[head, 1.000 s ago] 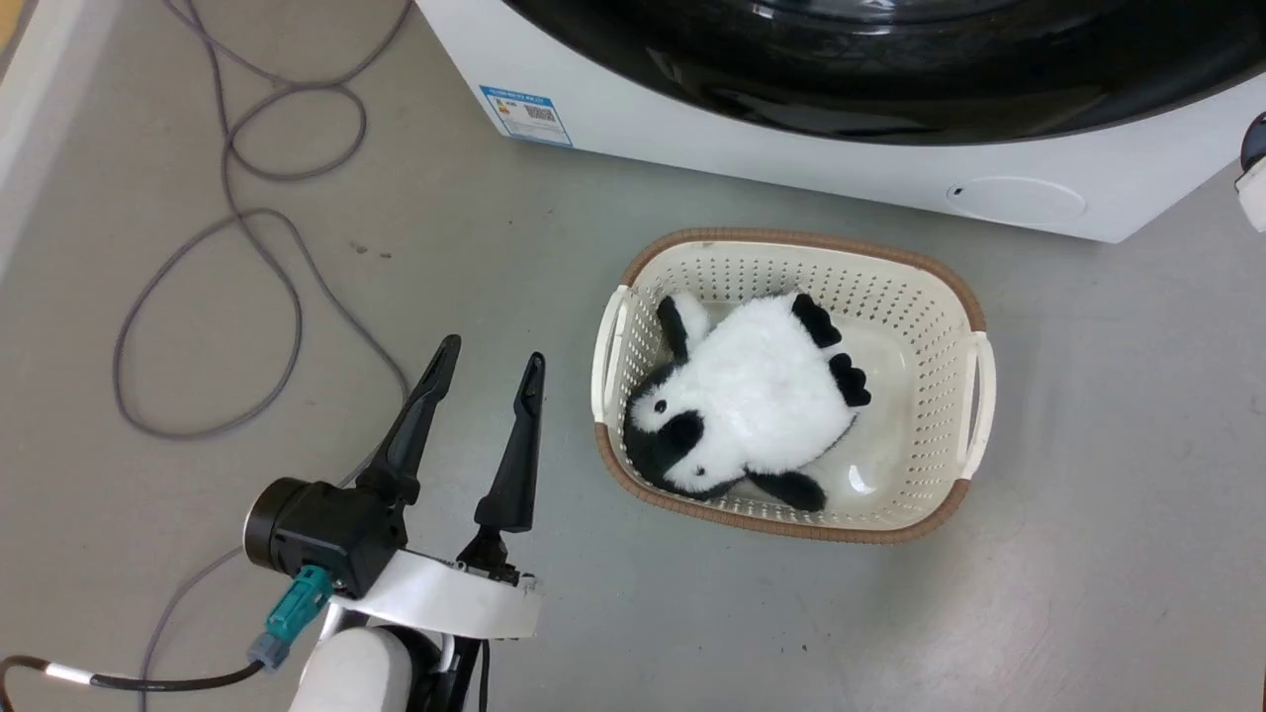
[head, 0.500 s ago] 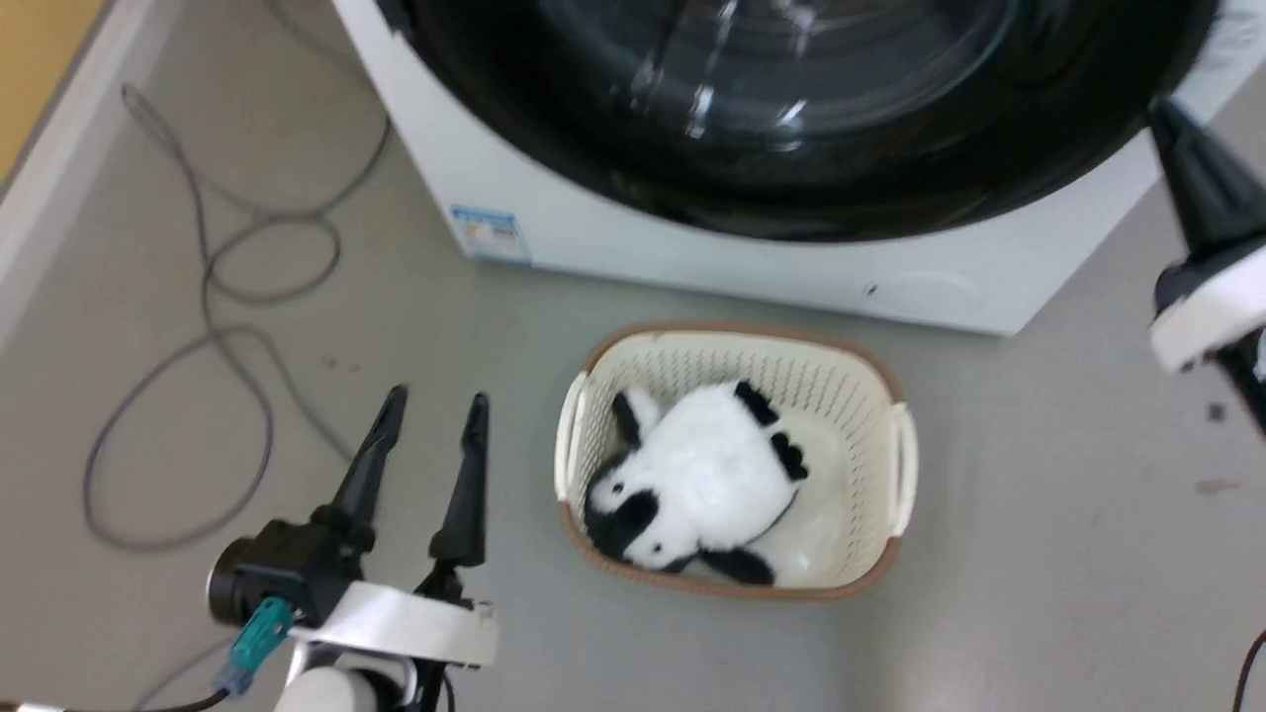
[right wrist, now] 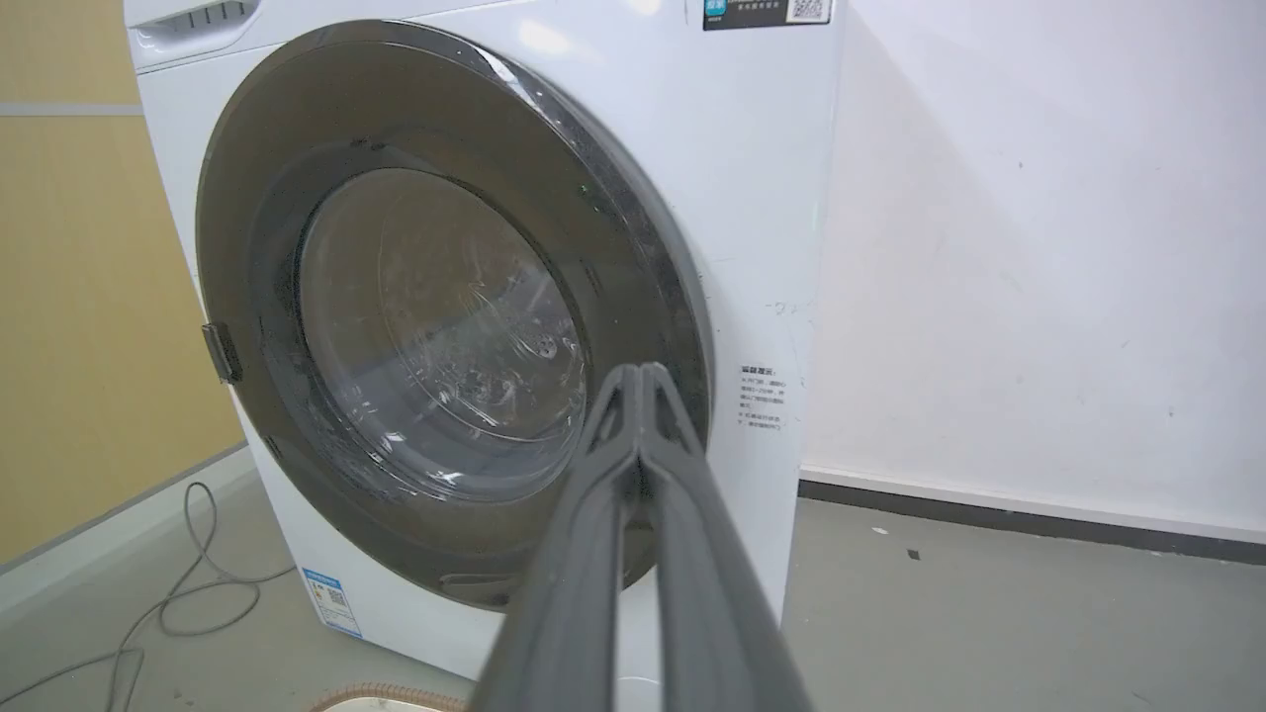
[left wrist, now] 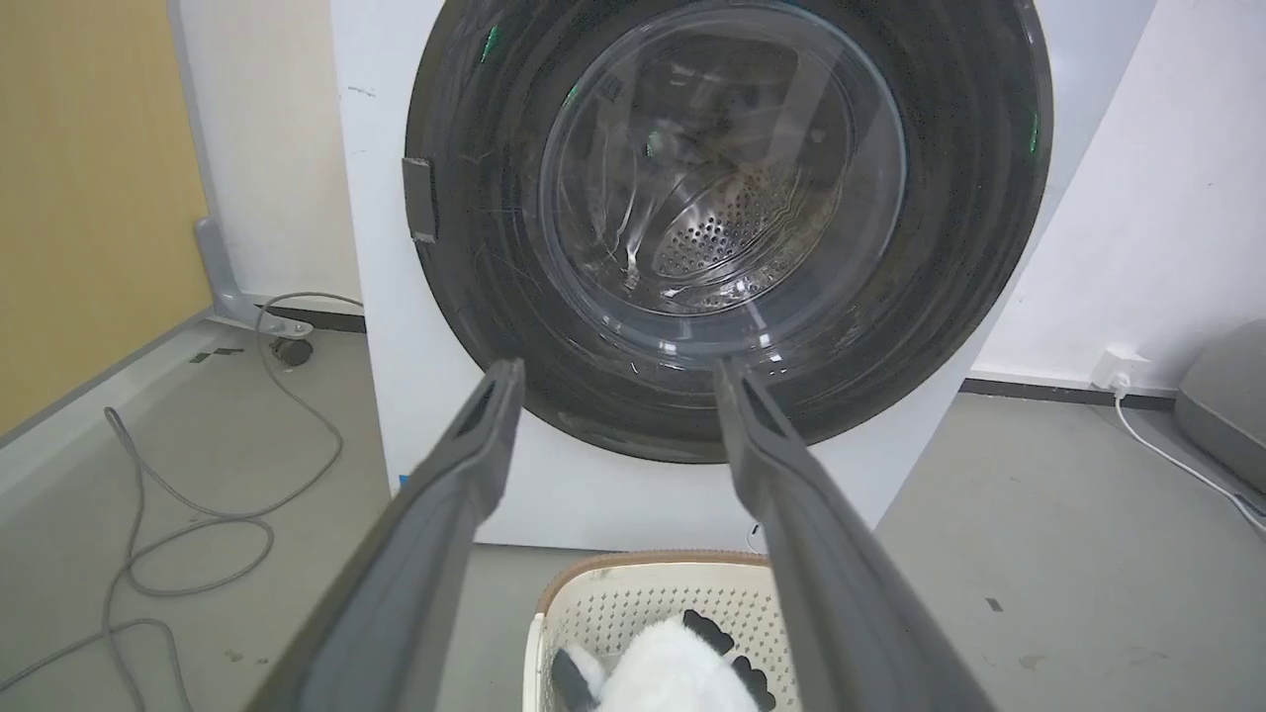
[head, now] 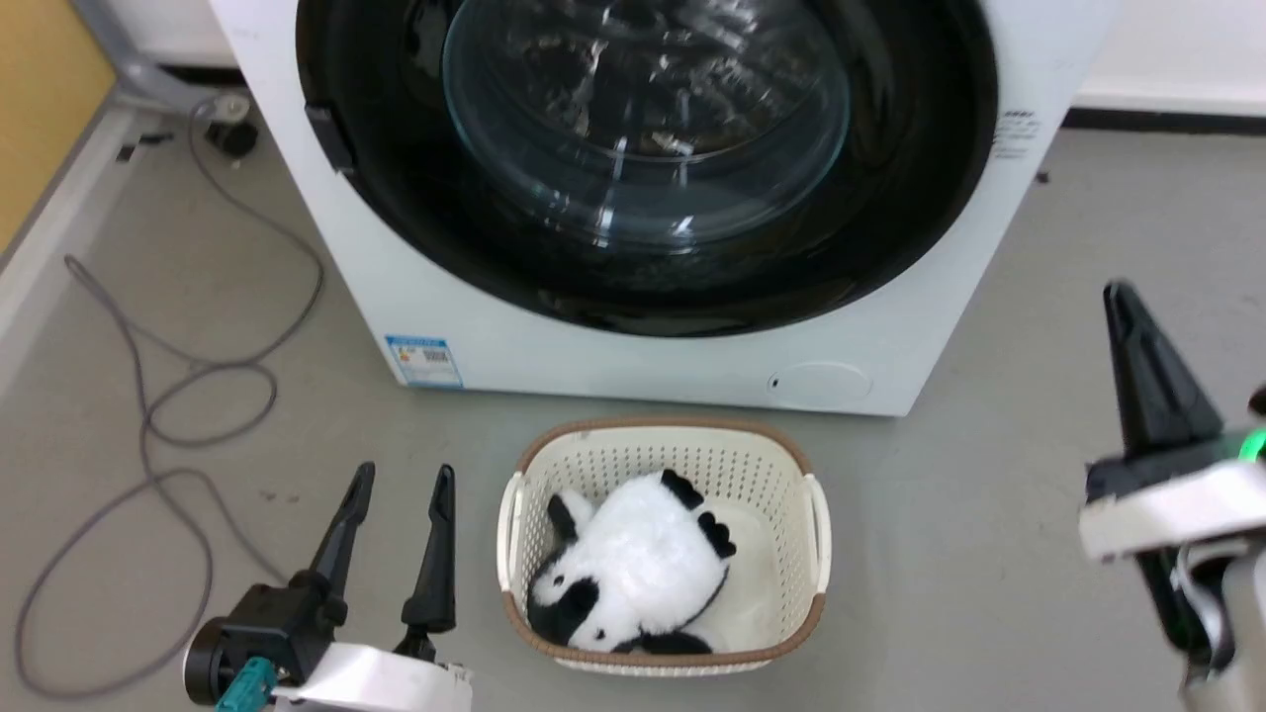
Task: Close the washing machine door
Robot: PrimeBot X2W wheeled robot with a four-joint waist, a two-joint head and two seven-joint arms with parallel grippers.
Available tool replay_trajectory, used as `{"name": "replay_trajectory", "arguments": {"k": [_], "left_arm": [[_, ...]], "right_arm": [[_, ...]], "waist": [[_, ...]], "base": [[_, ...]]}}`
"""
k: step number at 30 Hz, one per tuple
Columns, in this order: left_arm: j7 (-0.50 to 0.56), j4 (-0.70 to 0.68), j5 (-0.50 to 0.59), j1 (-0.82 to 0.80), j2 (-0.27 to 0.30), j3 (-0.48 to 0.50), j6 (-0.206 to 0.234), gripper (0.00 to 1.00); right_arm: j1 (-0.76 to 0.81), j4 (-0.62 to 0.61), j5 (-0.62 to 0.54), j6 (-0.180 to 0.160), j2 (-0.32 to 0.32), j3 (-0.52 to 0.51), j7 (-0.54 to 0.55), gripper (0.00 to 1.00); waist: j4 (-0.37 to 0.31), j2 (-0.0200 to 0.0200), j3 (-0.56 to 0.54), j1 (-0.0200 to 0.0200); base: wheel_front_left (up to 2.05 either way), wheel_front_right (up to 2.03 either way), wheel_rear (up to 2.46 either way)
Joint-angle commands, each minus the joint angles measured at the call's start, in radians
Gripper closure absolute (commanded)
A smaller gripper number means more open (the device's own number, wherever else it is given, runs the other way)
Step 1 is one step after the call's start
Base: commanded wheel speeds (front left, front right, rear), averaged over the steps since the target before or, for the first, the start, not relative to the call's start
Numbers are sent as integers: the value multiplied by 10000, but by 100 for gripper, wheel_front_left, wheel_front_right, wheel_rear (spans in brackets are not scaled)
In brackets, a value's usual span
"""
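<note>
Cream perforated basket (head: 817, 529) w/ brown rim sits on grey floor (head: 969, 613); panda plush (head: 643, 554) lies inside, head twd its near-left corner. Grey cable (head: 320, 277) loops over floor at left, nr yellow wall (head: 40, 89). White socket (left wrist: 1118, 366) low on white wall (right wrist: 1039, 247).

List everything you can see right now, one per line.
White front-loading washing machine: one, white, back centre.
Round glass-windowed washing machine door: one, black-rimmed, machine's front, looks shut.
Perforated plastic basket: one, cream, brown rim, floor before machine.
Plush panda toy: one, black-and-white, in basket.
Loose floor cable: one, grey, left of machine.
Left pincer: one, dark, open, lower left.
Right pincer: one, dark, shut, right edge.
</note>
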Motion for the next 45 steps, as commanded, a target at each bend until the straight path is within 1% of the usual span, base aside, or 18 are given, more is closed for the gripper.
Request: {"name": "replay_trajectory", "arguments": {"k": [1,2,8,13,14,15,16,24,33,34,45], "left_arm": [[-43,39,58,176,9,0,26,0],[-43,39,58,176,9,0,26,0],[-43,225,102,376,9,36,-16,0],[-44,340,137,532,9,29,-52,0],[-44,358,135,561,9,44,-56,0],[-44,371,128,589,9,70,-60,0],[-44,362,127,629,9,79,-64,0],[-44,238,140,824,9,101,-45,0],[-44,82,17,770,9,54,-36,0],[4,110,26,712,0,64,-12,100],[164,96,133,665,-1,82,57,100]], "right_arm": [[492,-354,-220,-7,277,-192,-40,100],[492,-354,-220,-7,277,-192,-40,100],[1938,-1182,-710,-7,1108,-854,-40,100],[2916,-1424,-856,-7,1594,-791,21,100],[3054,-1452,-865,-7,1641,-769,37,77],[3173,-1485,-897,-7,1680,-770,36,64],[3275,-1498,-928,-7,1710,-778,34,0],[3595,-1562,-1086,-7,1866,-912,-3,0],[3563,-1543,-1054,-7,1857,-916,-29,0],[3469,-1493,-1113,0,1824,-920,7,100],[3448,-1509,-1244,0,1861,-898,159,100]], "waist": [[-125,0,-236,1],[-125,0,-236,1],[-107,0,-546,1],[-61,0,-709,1],[-53,0,-732,1],[-48,0,-759,1],[-39,0,-793,1],[-12,0,-898,1],[-1,0,-857,1],[0,0,-859,1],[-29,0,-880,1]], "base": [[0,0,0],[0,0,0],[0,0,0],[0,0,0],[0,0,0],[0,0,0],[0,0,0],[0,0,0],[0,0,0],[0,0,0],[0,0,0]]}}
